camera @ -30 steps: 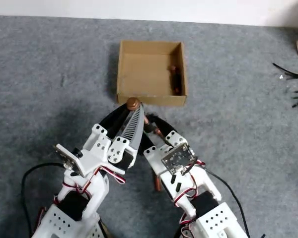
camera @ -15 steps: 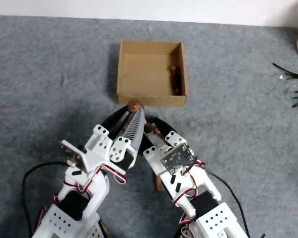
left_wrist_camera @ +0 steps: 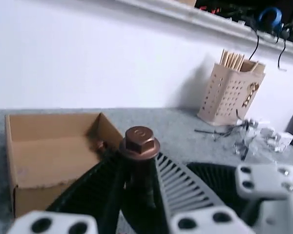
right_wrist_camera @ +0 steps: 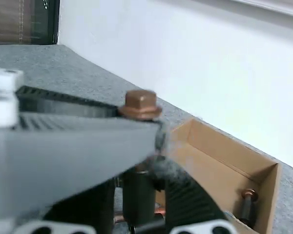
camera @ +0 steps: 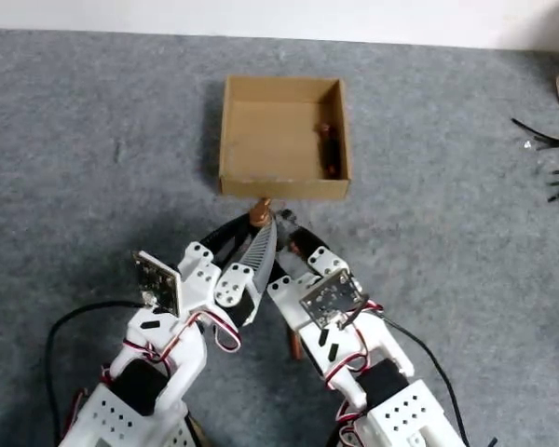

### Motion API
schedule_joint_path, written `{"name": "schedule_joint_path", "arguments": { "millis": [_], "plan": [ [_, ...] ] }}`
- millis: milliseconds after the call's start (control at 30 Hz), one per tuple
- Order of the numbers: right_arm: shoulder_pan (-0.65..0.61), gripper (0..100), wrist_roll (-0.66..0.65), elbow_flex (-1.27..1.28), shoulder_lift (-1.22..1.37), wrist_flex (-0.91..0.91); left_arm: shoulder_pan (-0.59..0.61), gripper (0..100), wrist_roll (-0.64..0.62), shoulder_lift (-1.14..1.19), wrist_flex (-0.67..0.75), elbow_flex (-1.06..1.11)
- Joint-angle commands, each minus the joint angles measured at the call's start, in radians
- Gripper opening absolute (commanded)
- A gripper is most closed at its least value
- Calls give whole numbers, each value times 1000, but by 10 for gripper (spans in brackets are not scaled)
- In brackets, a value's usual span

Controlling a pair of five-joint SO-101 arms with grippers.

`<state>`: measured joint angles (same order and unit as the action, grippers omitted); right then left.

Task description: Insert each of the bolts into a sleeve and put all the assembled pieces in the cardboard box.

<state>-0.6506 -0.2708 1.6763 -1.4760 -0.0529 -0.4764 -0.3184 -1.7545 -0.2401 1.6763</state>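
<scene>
**One finished piece boxed, one bolt held just outside**

The cardboard box [camera: 283, 186] holds a single assembled piece [camera: 329, 149], copper-ended with a black middle, lying along one side wall. Near the box's front wall, the left gripper [left_wrist_camera: 136, 175] clamps a bolt [left_wrist_camera: 139, 140] upright, its copper hex head on top. The right gripper [right_wrist_camera: 139, 204] grips a black sleeve [right_wrist_camera: 138, 187] beneath it. I cannot tell how deep the bolt sits. Grey carpet [camera: 466, 205] covers the table, with a white wall [left_wrist_camera: 88, 58] behind.

The bolt [left_wrist_camera: 139, 141] has a copper-brown head, the sleeve [right_wrist_camera: 138, 195] is black, and the left end effector [left_wrist_camera: 136, 163] has ribbed fingers [left_wrist_camera: 180, 185], one black, one grey. The cardboard box [camera: 284, 187] is plain tan, the tabletop [camera: 93, 168] speckled grey, the arms [camera: 149, 358] white
</scene>
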Motion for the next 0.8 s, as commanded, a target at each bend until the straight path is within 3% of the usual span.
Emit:
{"name": "schedule_joint_path", "arguments": {
  "millis": [0,233,433,500,667,767],
  "plan": [
    [42,5,-12,119,-21,-28,-4,4,6,-7,-26,19],
    [48,5,-12,119,-21,-31,2,41,6,-5,-35,10],
    [48,5,-12,119,-21,-31,2,418,0,2,-72,21],
    [48,5,-12,119,-21,-31,2,498,0,2,-91,21],
    [48,5,-12,120,-21,-31,48,455,-2,-5,-91,21],
    [48,5,-12,120,-21,-33,105,397,-94,-7,-86,7]
  ]
}}
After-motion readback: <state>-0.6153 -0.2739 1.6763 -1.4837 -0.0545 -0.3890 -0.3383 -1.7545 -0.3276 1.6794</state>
